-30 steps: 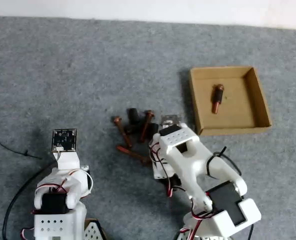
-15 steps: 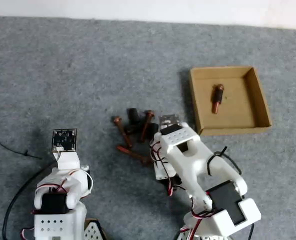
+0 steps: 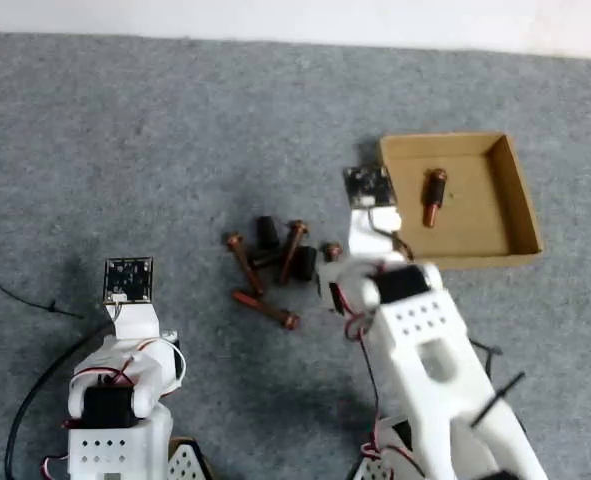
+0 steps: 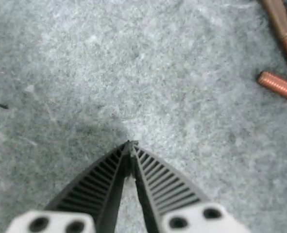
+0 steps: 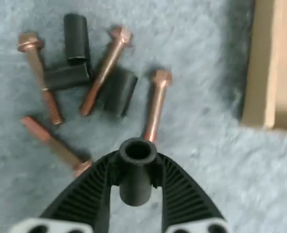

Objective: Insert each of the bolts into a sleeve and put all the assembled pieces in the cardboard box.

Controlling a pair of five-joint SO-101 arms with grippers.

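Counter (image 3: 125, 130): I see the cardboard box (image 3: 465, 262) toward the far right edge, with one assembled piece (image 3: 434, 196) inside. My right claw (image 5: 136, 160) is mid-counter, grasping a black sleeve (image 5: 135, 187). Left claw (image 4: 130, 151) is clenched, near the left edge. Loose bolts (image 3: 245, 262) and sleeves (image 3: 266, 232) lie mid-counter.

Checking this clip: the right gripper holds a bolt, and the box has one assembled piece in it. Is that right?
Not quite. The right gripper holds a black sleeve, not a bolt; the right wrist view shows the open tube end between the fingers. The rest stands: the box has one assembled piece in it.
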